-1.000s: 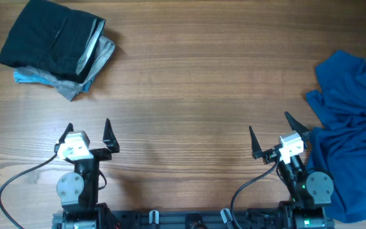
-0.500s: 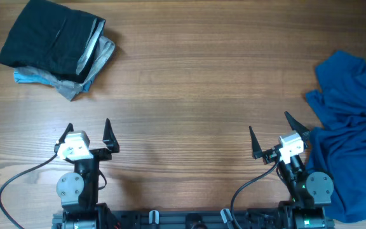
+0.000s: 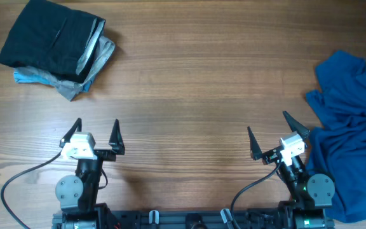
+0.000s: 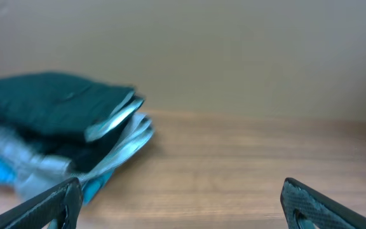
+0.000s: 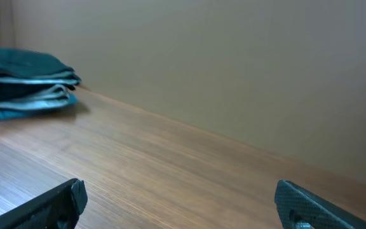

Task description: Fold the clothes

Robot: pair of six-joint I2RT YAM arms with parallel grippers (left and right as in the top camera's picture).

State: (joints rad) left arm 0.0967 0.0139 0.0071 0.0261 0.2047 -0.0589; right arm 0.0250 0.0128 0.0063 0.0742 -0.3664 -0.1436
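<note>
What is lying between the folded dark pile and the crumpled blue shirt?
Only bare wooden table lies between the folded pile and the blue shirt, as the overhead view shows.

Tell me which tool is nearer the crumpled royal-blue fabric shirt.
Right. The right tool hovers open just beside the crumpled royal-blue fabric shirt, not touching it; the left tool is across the wooden table, closer to the folded black fabric pile.

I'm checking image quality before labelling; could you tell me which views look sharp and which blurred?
Overhead: sharp and evenly lit, crisp grain on the table. Left wrist: the folded stack is blurred. Right wrist: the same stack, far off, slightly soft.
</note>
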